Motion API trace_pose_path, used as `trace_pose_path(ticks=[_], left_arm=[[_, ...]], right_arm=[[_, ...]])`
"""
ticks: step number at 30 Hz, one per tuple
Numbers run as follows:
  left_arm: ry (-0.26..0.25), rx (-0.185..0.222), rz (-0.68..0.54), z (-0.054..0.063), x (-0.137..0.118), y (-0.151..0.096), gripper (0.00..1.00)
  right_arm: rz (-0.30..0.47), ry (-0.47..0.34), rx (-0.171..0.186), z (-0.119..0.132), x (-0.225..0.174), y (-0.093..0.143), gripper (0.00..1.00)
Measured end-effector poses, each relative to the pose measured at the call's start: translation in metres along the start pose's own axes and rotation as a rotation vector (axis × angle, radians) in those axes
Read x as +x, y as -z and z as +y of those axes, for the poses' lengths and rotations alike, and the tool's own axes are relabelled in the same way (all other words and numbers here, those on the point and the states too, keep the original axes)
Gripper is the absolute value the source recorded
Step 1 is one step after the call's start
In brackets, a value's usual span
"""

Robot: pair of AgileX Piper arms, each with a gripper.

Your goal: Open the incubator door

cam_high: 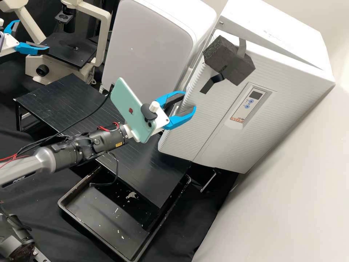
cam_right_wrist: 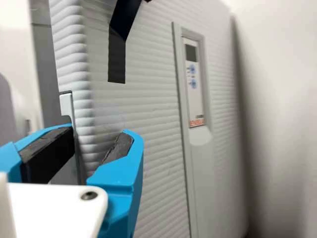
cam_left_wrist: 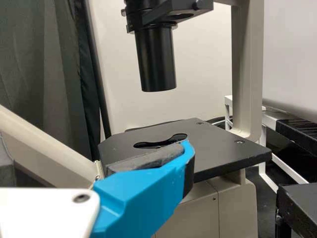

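So, in the high view you see the incubator (cam_high: 280, 40), with its door (cam_high: 207, 125) facing the black stand (cam_high: 47, 98). Your right gripper (cam_high: 189, 102) is at the door's side edge, its 2 jaws apart. You cannot tell from here if they touch the door. On this arm sits a green phone (cam_high: 127, 107). A foam block (cam_high: 229, 60) is taped to the upper part of the door, near the control panel (cam_high: 251, 102). Your left gripper (cam_high: 32, 35) is near the microscope (cam_high: 67, 49), its 2 jaws also apart, with nothing between them.

In the left wrist view, you see 1 blue finger (cam_left_wrist: 143, 193) in front of the black stage (cam_left_wrist: 218, 148), below the dark cylinder (cam_left_wrist: 156, 59).

In the right wrist view, the 2 jaws stand apart at the door's edge, close to the pale handle (cam_right_wrist: 67, 105). How far the door is open, you cannot tell.
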Motion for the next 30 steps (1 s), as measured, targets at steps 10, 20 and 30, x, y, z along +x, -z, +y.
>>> trace_pose_path(ticks=[10,20,30], left_arm=[[0.0,0.0,0.0,0.0,0.0,0.0,1.0],[0.0,0.0,0.0,0.0,0.0,0.0,1.0],[0.0,0.0,0.0,0.0,0.0,0.0,1.0]], right_arm=[[-0.002,-0.178,0.048,0.017,-0.037,-0.002,1.0],[0.077,-0.149,-0.017,0.013,-0.062,-0.011,1.0],[0.174,-0.099,-0.063,-0.007,-0.071,-0.009,1.0]])
